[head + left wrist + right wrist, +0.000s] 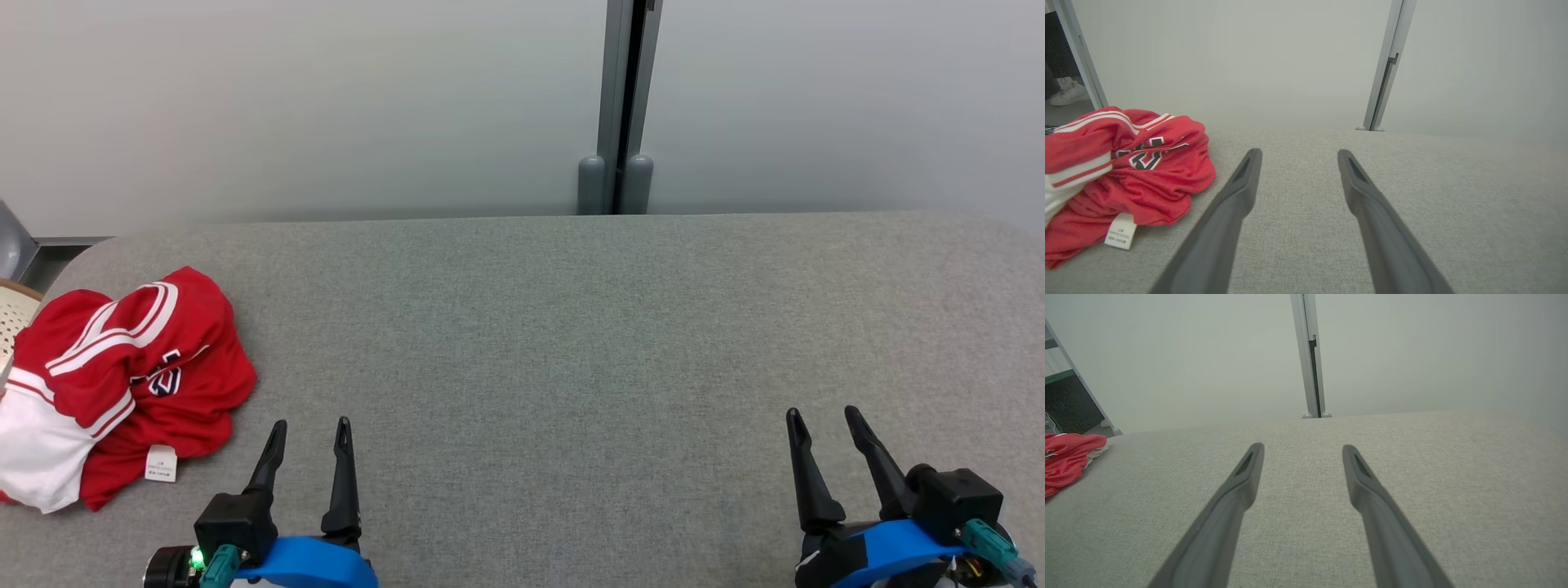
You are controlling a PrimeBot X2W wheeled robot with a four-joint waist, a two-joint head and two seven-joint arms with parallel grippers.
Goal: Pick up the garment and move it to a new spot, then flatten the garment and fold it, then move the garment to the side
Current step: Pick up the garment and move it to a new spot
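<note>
Garment (122, 384), red and white, bunched in a heap at eight o'clock on the gray table (571, 343), close to the edge. Left gripper (312, 425) at seven o'clock, just beside the heap, fingers (343, 474) wide apart, holding nothing. Right gripper (821, 412) at five o'clock, well apart from the heap, spread wide too, holding nothing.

From the left wrist: garment (1147, 179) at nine o'clock, small white tag (1120, 230) poking out below, fingers (1237, 196) spread over bare table, not touching the cloth.

From the right wrist: garment (1065, 457) far off at nine o'clock, fingers (1372, 498) spread, nothing between them.
</note>
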